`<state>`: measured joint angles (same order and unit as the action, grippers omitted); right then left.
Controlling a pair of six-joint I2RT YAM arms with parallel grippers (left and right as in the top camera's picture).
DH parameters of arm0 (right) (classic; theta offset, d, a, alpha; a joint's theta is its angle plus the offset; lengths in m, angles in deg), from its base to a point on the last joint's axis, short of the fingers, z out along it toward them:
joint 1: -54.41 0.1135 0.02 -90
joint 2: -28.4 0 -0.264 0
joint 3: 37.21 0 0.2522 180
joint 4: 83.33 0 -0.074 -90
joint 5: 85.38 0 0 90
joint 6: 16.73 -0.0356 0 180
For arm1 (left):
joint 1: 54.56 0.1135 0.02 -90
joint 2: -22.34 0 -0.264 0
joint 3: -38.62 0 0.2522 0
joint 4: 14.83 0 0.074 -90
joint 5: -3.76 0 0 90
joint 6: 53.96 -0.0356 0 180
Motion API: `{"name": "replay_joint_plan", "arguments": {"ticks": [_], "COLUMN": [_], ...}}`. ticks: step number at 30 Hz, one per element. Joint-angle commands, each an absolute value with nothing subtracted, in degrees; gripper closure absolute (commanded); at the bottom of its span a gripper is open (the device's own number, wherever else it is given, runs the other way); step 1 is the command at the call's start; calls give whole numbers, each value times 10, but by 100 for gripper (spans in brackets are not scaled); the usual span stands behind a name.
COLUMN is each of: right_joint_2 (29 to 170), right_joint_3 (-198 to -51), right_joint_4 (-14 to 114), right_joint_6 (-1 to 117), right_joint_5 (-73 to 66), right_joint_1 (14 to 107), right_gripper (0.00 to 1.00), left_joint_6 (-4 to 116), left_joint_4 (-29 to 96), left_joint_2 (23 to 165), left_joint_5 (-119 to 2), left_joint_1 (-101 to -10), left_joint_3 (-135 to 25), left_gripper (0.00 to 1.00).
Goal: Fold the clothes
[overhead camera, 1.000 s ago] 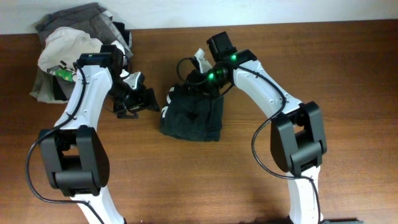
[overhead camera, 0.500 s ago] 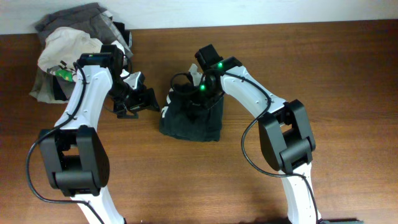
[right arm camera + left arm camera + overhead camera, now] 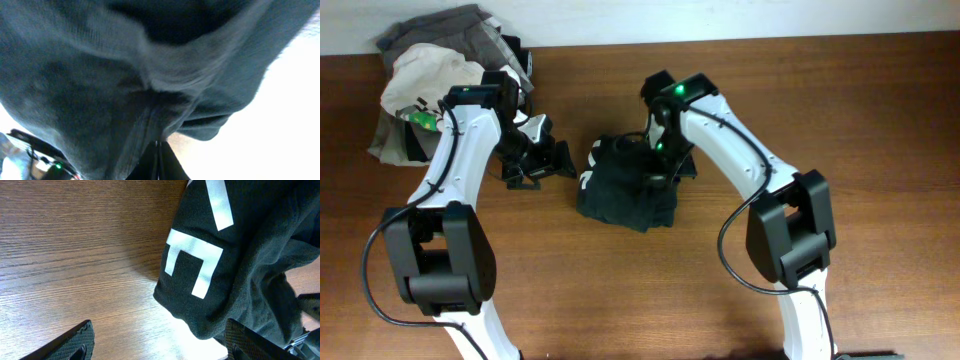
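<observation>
- T-shirt (image 3: 625,192) lies bunched in a dark heap mid-counter (image 3: 880,120) in the overhead view, so I judge we are early: opening the heap out before any fold. My right jaws are raised over its right part. My left jaws hang just beside its left edge, apart from it. The white garment (image 3: 420,75) and grey garments (image 3: 445,25) are piled at the far left corner, well apart from the T-shirt, so nothing blocks either arm.
- Left wrist: the left jaws are spread wide and grasp nothing, with bare counter and the T-shirt's edge ahead of them. A white print (image 3: 192,262) shows on the fabric.
- Right wrist: fabric fills the view, and the right jaws look clenched on a pinch of T-shirt.
- Next I would draw that pinch outward to flatten the heap while the left jaws take the near edge. Thin cloth could slip, or the whole heap could drag along.
</observation>
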<state>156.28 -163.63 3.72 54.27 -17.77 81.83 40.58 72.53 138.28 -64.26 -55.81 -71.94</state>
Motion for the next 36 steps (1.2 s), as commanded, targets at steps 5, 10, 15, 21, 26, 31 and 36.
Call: {"name": "replay_joint_plan", "arguments": {"ticks": [5,10,15,21,26,31,36], "right_joint_2": [1551,1533,1455,1409,1462,1541,1590], "right_joint_3": [-1479,-1477,-1547,-1615,-1615,-1615,-1615], "right_joint_4": [133,42,26,120,223,255,273], "right_joint_6": [514,442,452,538,560,581,596], "right_joint_5": [-121,65,81,-77,-186,-246,-275], "right_joint_1": [872,826,801,797,797,797,797], "right_gripper": [96,96,96,66,56,55,56], "left_joint_6": [407,407,407,407,407,407,407], "left_joint_4": [727,724,719,716,716,715,715], "left_joint_2": [1383,1383,1383,1383,1383,1383,1383], "left_joint_5": [-647,-647,-647,-647,-647,-647,-647], "left_joint_1": [-559,-559,-559,-559,-559,-559,-559], "left_joint_3": [-716,-716,-716,-716,-716,-716,-716], "left_gripper": [17,16,16,16,16,16,16]}}
